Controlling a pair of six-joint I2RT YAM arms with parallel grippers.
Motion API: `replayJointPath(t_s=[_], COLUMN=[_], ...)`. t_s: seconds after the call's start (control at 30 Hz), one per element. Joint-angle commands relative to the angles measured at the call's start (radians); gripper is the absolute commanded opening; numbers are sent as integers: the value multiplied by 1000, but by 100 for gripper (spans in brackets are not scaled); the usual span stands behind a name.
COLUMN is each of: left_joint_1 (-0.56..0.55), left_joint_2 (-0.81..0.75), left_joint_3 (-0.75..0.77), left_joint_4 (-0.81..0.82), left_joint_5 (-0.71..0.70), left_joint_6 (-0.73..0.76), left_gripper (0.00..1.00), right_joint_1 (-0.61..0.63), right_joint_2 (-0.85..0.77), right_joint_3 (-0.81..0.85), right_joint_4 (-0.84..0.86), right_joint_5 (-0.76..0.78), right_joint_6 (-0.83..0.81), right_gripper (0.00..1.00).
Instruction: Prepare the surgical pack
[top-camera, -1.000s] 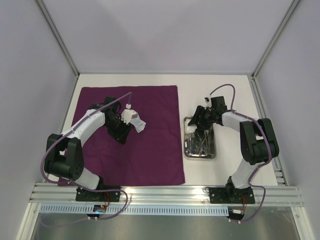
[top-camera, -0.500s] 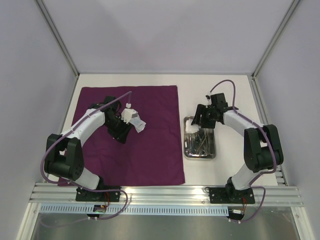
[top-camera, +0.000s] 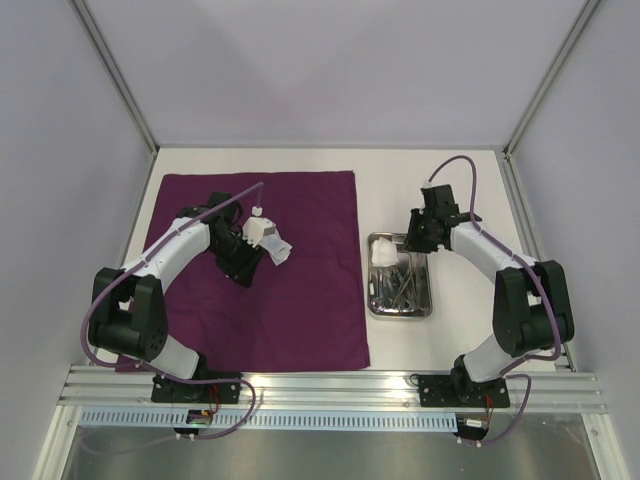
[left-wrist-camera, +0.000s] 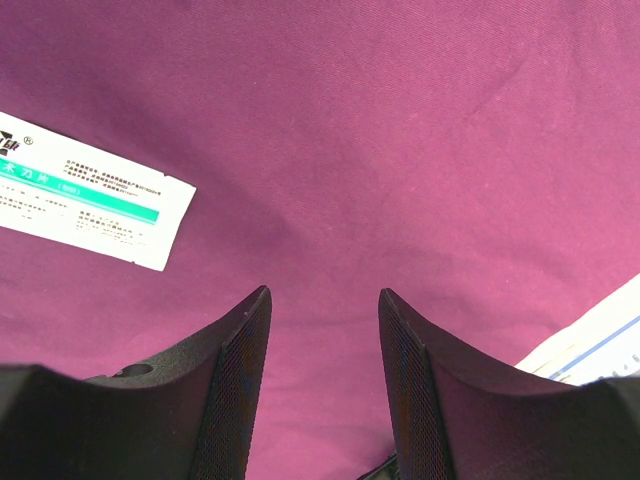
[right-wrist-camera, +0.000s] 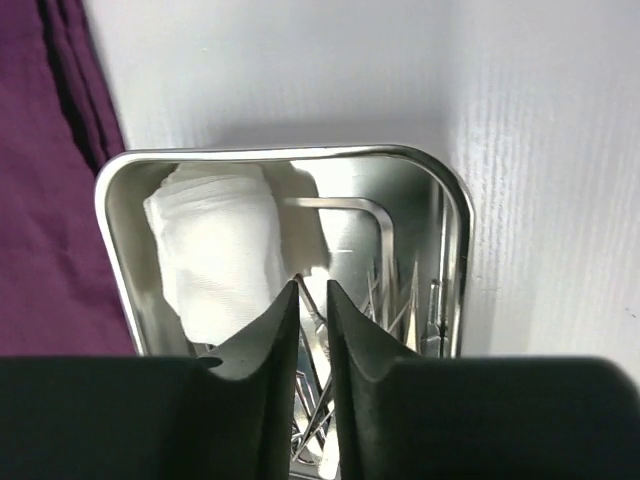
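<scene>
A deep-purple cloth (top-camera: 300, 310) (left-wrist-camera: 400, 120) covers the table's left half. My left gripper (top-camera: 252, 250) (left-wrist-camera: 325, 292) hovers open just above it, nothing between its fingers. A white packet with a green stripe (left-wrist-camera: 90, 205) lies ahead on the left and another packet (left-wrist-camera: 600, 335) at the right; the top view shows these packets (top-camera: 272, 245) beside the gripper. The steel tray (top-camera: 371, 300) (right-wrist-camera: 280, 152) holds white gauze (top-camera: 384, 254) (right-wrist-camera: 215, 250) and thin metal instruments (top-camera: 402, 285) (right-wrist-camera: 400, 300). My right gripper (top-camera: 413, 243) (right-wrist-camera: 312, 285) hangs over the tray's far end, jaws a narrow gap apart and empty.
The tray sits on bare white table just right of the cloth's edge (right-wrist-camera: 60, 120). Grey walls and corner posts close in the back and sides. An aluminium rail (top-camera: 330, 385) runs along the near edge by the arm bases.
The right gripper has drawn back to the right from over the gauze, which now lies uncovered in the tray, and its jaws have narrowed. The left arm has not moved.
</scene>
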Motion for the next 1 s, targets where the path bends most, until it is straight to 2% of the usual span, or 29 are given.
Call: replayJointPath(t_s=[0.0,0.03,0.07,0.13,0.27,0.53,0.87,0.97], left_joint_1=[-4,-4,-4,-4,-4,-4,-4,-2], left_joint_2=[-10,-10,-11,-11,-8,-8,-10,-16], left_joint_3=[13,12,10,7,7,2,2,2], left_joint_4=[2,0,0,3,5,3,9,34], left_joint_5=[13,15,15,13,15,12,-1,-41], left_joint_6=[12,13,12,13,12,12,9,-19], left_gripper=[56,56,56,56,56,56,56,56], right_joint_1=[9,15,35,67,121,202,218,216], right_joint_2=[10,19,45,69,149,237,243,214], right_joint_3=[38,44,50,71,120,222,229,236], right_joint_4=[-37,-45,-53,-73,-108,-145,-182,-199], right_joint_5=[104,104,172,226,282,334,386,417], right_joint_6=[-7,-12,-21,-30,-39,-56,-70,-71], right_gripper=[16,13,7,2,1,0,1,9])
